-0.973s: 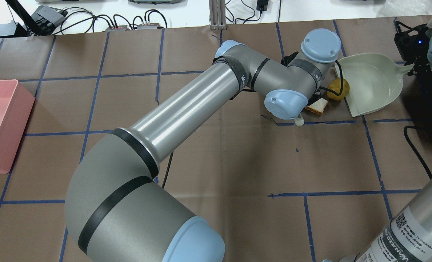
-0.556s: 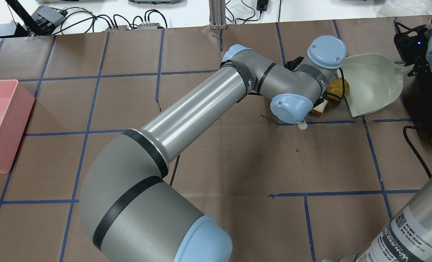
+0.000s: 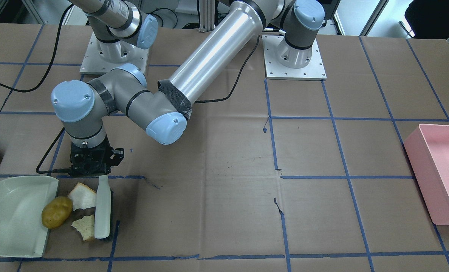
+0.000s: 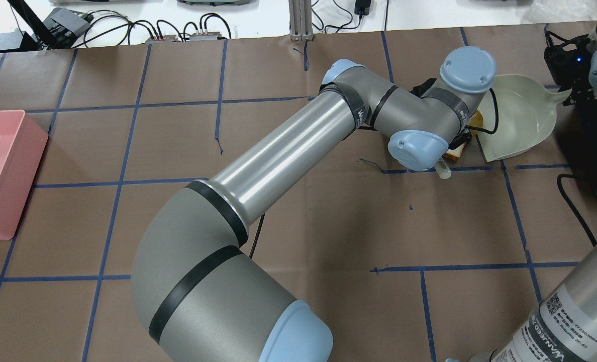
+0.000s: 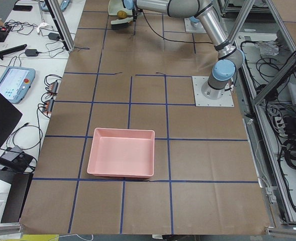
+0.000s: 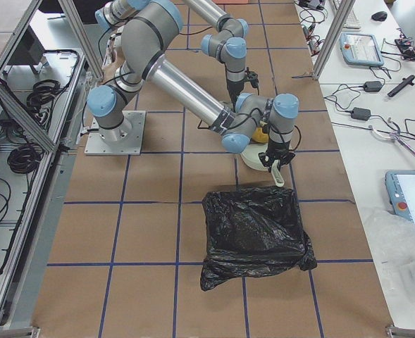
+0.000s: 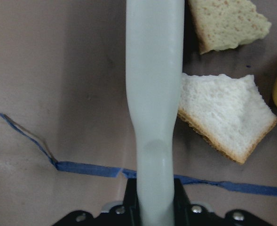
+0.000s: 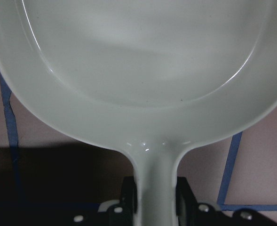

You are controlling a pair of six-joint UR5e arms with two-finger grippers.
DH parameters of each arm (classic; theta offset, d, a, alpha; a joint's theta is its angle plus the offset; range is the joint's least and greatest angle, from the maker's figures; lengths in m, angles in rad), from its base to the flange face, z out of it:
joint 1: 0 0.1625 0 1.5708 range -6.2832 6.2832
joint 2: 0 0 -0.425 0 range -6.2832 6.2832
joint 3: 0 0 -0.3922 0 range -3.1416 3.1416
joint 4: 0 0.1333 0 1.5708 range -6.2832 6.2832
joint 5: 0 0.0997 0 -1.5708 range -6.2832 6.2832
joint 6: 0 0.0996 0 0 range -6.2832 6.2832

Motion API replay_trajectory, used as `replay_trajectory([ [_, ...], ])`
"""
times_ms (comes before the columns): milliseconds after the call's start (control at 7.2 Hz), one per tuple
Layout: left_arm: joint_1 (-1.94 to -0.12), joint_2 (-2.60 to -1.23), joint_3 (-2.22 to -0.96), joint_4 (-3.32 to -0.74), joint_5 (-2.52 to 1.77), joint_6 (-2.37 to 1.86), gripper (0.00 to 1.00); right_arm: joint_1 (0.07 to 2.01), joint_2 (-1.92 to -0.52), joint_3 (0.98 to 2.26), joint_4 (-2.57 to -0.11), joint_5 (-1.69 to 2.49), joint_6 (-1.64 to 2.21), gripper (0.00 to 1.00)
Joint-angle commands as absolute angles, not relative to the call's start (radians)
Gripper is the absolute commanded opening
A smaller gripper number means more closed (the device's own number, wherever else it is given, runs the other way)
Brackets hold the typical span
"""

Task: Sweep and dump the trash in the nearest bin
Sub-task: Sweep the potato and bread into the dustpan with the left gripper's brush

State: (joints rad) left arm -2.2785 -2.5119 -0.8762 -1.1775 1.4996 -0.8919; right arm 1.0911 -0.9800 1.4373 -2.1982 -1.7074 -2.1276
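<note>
A robotics lab: teach pendants [image 5: 13,84], cables [image 5: 287,145] and aluminium framing [image 5: 59,25] surround the table [image 5: 208,165].

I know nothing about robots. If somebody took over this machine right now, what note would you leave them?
Grippers: left gripper shut on the brush; right gripper shut on the handle of the dustpan.
Things: potato at the pan's lip; two bread pieces between it and the brush.
Done: trash gathered at the pan.
Left: push it in, then tip the pan into the black bag, probably the nearer bin.
</note>
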Motion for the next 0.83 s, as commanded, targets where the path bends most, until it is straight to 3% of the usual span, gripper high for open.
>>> replay_trajectory([
  [0,-2.281,-2.567,-0.777,-1.157,1.419,-0.928,0.00,1.092,-0.982,1.437,-2.198,-1.707,-2.128,0.00],
  [278,-2.290,-2.615,-0.684,-1.157,1.376,-0.942,0.00,1.092,-0.982,1.439,-2.198,-1.704,-2.128,0.00],
  [695,-2.321,-2.637,-0.658,-1.106,1.364,-1.029,0.00,1.092,-0.982,1.439,-2.198,-1.703,-2.128,0.00],
])
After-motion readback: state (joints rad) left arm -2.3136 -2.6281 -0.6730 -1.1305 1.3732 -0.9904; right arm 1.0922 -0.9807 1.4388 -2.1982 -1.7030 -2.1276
